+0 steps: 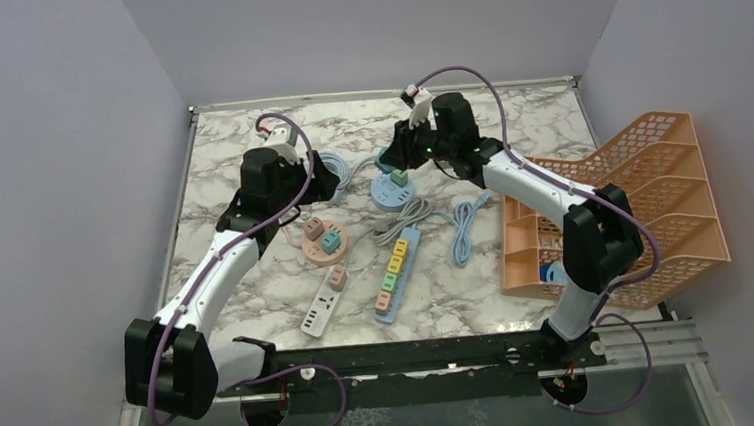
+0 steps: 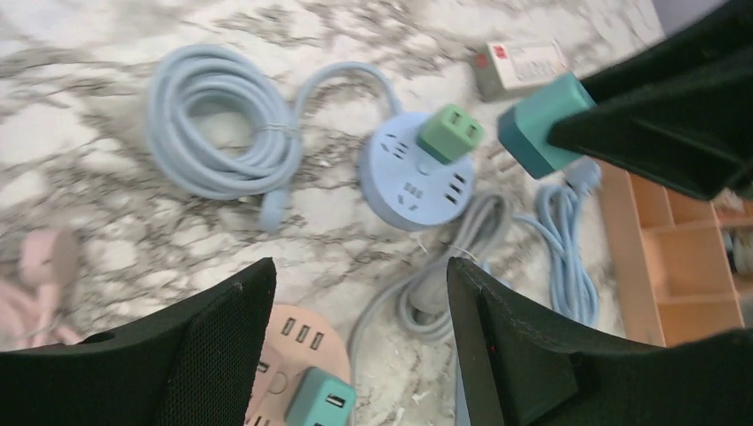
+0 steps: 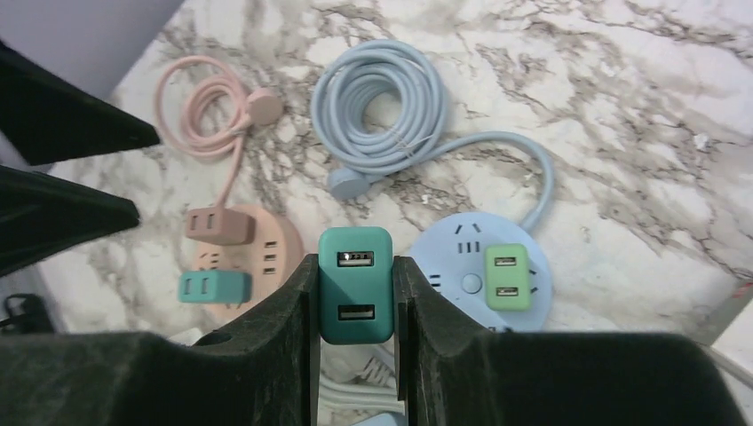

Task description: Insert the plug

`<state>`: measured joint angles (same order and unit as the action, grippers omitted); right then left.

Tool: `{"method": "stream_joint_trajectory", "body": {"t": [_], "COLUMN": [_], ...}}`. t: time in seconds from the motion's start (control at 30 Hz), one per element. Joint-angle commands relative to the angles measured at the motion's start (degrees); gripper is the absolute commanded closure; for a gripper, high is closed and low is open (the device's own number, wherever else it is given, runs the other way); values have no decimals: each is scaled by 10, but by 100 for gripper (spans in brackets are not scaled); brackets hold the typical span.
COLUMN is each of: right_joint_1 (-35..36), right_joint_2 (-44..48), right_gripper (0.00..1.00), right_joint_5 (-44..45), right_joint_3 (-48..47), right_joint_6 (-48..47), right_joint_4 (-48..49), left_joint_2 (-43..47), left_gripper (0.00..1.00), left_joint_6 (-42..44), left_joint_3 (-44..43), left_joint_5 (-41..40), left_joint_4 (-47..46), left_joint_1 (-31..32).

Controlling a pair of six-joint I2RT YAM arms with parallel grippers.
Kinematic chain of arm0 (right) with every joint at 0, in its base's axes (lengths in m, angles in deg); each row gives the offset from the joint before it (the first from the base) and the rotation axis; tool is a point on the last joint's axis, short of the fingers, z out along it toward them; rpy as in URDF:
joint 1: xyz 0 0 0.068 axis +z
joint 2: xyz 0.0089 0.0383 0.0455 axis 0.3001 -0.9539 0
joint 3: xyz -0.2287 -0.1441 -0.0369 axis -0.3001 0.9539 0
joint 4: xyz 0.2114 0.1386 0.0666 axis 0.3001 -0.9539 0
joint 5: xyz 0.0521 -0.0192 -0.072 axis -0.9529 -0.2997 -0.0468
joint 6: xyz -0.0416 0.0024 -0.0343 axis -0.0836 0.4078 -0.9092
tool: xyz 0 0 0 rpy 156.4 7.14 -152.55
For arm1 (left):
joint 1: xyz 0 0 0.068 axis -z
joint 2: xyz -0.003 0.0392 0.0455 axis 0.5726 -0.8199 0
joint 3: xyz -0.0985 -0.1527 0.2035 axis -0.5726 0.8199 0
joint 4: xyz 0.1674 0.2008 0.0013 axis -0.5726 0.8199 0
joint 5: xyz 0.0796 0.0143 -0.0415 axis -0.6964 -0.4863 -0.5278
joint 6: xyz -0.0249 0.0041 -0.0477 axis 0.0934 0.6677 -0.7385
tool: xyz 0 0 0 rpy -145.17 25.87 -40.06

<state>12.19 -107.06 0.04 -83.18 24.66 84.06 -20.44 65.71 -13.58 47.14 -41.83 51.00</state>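
Observation:
A dark teal plug (image 3: 355, 284) with two USB ports is pinched between the fingers of my right gripper (image 3: 355, 266), which is shut on it. It hangs well above the table between the pink round socket (image 3: 271, 240) and the blue round socket (image 3: 453, 244). The blue one carries a light green plug (image 3: 508, 277). From the left wrist view the same teal plug (image 2: 537, 133) shows at the upper right of the blue socket (image 2: 404, 177). My left gripper (image 2: 360, 266) is open and empty above the pink socket (image 2: 297, 342).
The pink socket holds a brownish plug (image 3: 217, 224) and a light teal plug (image 3: 213, 287). Coiled blue cable (image 3: 382, 106) and pink cable (image 3: 209, 106) lie behind. A long blue strip (image 1: 397, 272), a white strip (image 1: 322, 309) and an orange rack (image 1: 634, 215) sit nearer.

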Motion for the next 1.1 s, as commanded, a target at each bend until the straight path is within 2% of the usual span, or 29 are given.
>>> {"method": "stream_joint_trajectory", "body": {"t": [0.0,0.13,0.23,0.63,1.07], "right_joint_1": [31,41,50,75,81], "right_joint_2": [-20,-41,-56,-95,-117], "right_gripper": [99,99,99,99,99], "right_joint_5": [124,134,156,231,224], "right_joint_3": [-3,-10,-11,2,23], "right_joint_6": [-59,-64,-78,-96,-135], "right_joint_4": [1,7,6,43,40], "left_joint_2": [55,60,47,11,-31], "left_gripper": [27,27,27,28,28], "left_joint_6": [-76,-108,-120,-148,-157], "left_joint_3": [26,40,30,9,-19], "left_joint_5": [-215,-311,-333,-319,-262], "left_joint_4": [3,41,74,93,97], "left_joint_1": [-3,-4,-5,-6,-16]}}
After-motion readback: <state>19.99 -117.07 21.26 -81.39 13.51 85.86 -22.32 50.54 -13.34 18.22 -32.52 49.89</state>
